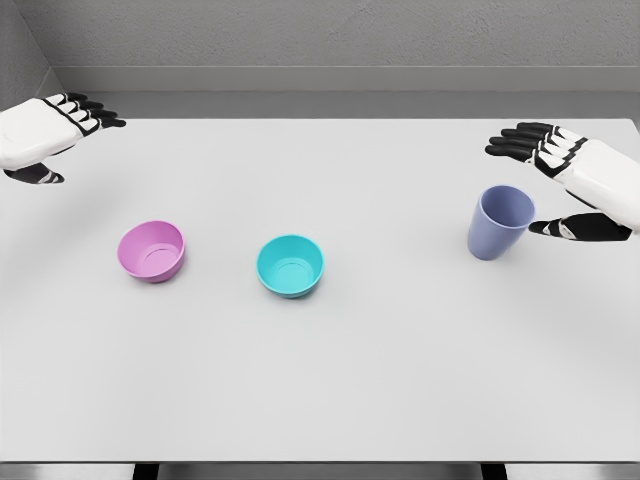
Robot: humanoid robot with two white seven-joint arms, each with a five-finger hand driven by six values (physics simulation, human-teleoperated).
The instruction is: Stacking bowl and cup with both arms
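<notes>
Right hand (570, 180) open, fingers spread, holding nothing, just beside upright blue cup (499, 222), left hand (45, 135) open and empty at far left, teal bowl (290, 265) mid-counter (380, 380), pink bowl (152, 250) near it leftward

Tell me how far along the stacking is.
Nothing is stacked yet: the pink plastic bowl, teal plastic bowl and blue-grey plastic cup stand apart on the white table. The open right hand is beside the cup; the open left hand holds nothing. All grasping and stacking remains.
</notes>
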